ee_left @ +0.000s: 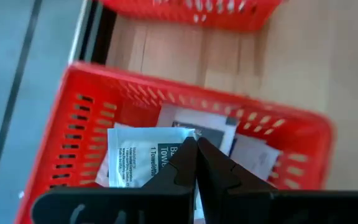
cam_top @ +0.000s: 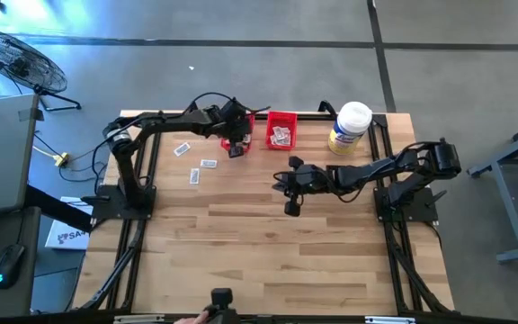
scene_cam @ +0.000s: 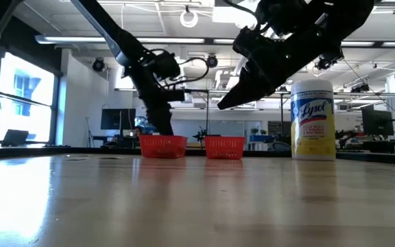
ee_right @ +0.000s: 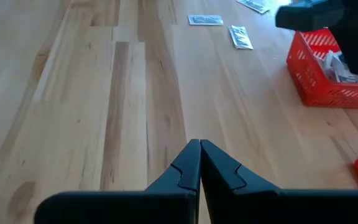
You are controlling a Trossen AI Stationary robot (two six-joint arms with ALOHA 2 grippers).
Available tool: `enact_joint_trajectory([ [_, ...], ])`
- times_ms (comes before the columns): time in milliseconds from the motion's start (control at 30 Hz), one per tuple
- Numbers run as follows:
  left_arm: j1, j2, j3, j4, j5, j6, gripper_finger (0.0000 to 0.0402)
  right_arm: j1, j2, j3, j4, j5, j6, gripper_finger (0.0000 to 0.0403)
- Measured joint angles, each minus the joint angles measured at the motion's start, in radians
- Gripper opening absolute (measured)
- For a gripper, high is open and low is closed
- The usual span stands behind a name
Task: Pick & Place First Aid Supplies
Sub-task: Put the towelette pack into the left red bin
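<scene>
Beneath our left gripper (ee_left: 196, 144) a red slotted plastic bin (ee_left: 73, 118), fingers pinched together on a white flat printed towelette packet (ee_left: 135, 163) above more packets inside, our right gripper (ee_right: 199, 148) clenched empty over bare wood, three loose packets (cam_top: 194, 163) beside the left gripper.

Red mesh bins: two, a left bin (cam_top: 239, 135) and a right bin (cam_top: 281, 131), side by side at the far edge of the wooden surface (cam_top: 259, 243). Packets loose on the surface: three, namely one (cam_top: 183, 149), a second (cam_top: 209, 164) and a third (cam_top: 194, 177), all left of the bins; further packets lie inside both bins, at least three showing in the left bin in the left wrist view, their full number too small or hidden to count. White-lidded yellow-labelled jar (cam_top: 350, 129): one; robot arms: two, each with two dark fingers.
</scene>
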State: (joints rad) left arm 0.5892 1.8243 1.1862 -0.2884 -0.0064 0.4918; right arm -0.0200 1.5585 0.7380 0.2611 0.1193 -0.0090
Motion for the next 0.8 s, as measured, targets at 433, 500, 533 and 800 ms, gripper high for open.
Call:
enact_joint_trajectory([
  [433,0.039,0.094,0.003,0.041,0.004,0.002,0.0,0.0,0.0,0.0,-0.01,-0.021,0.0,0.0002],
  [500,0.039,0.097,0.003,0.043,0.005,0.001,0.0,0.0,0.0,0.0,-0.011,-0.021,0.0,0.0002],
  [533,0.039,0.097,0.003,0.043,0.004,-0.004,0.0001,0.0,0.0,0.0,-0.011,-0.021,0.0,0.0003],
  [800,0.039,0.092,0.001,0.03,-0.066,-0.038,0.002,0.0,0.0,0.0,-0.011,-0.021,0.001,0.0002],
])
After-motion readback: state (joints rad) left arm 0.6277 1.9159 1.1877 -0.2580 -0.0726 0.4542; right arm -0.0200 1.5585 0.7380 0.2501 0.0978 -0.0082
